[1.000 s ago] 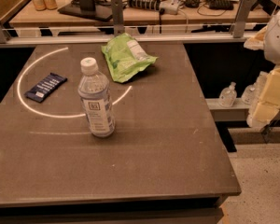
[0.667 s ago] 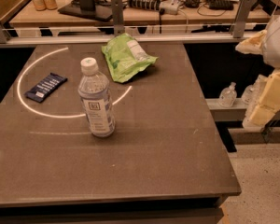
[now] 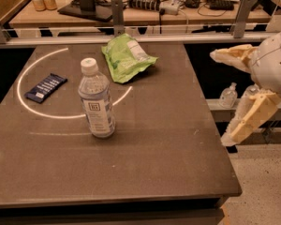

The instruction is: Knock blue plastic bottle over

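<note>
The dark table (image 3: 178, 163) fills the view. Off its right edge hangs the white arm (image 3: 274, 60), its gripper (image 3: 220, 99) spread wide, empty and seemingly touching nothing. The blue plastic bottle (image 3: 97, 102) stands upright left of centre, well apart from it. A green bag (image 3: 126, 55) lies behind the bottle and a dark-blue wrapper (image 3: 46, 87) to its left.

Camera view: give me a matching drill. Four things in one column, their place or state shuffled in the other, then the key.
Things
1. blue plastic bottle
2. green bag
3. dark-blue wrapper
4. claw

Place or state
A. lying flat near the left edge of the table
B. standing upright, mid-table, cap on
C. open, in the air off the table's right edge
D. lying crumpled toward the table's far edge

Pairs: 1-B, 2-D, 3-A, 4-C
</note>
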Robot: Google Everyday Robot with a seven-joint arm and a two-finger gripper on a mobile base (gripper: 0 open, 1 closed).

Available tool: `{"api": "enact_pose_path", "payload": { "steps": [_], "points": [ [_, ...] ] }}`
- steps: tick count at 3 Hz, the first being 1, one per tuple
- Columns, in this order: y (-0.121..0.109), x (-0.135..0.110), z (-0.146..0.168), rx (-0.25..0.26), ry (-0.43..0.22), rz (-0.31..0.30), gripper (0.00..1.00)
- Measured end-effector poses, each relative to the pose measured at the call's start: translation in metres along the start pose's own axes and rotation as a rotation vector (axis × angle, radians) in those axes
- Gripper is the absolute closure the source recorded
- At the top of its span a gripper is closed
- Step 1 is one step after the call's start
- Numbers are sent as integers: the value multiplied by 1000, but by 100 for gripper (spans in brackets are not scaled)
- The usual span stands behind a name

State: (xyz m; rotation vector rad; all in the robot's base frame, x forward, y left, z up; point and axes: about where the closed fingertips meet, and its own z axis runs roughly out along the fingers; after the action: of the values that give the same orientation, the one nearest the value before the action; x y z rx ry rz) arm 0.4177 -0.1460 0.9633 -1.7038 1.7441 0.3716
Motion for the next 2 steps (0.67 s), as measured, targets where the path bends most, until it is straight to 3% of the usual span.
{"api": "enact_pose_path", "payload": {
  "steps": [1, 2],
  "points": [
    [6, -31, 2, -16, -97, -8, 0],
    [6, -31, 1, -15, -96, -6, 0]
  ]
}}
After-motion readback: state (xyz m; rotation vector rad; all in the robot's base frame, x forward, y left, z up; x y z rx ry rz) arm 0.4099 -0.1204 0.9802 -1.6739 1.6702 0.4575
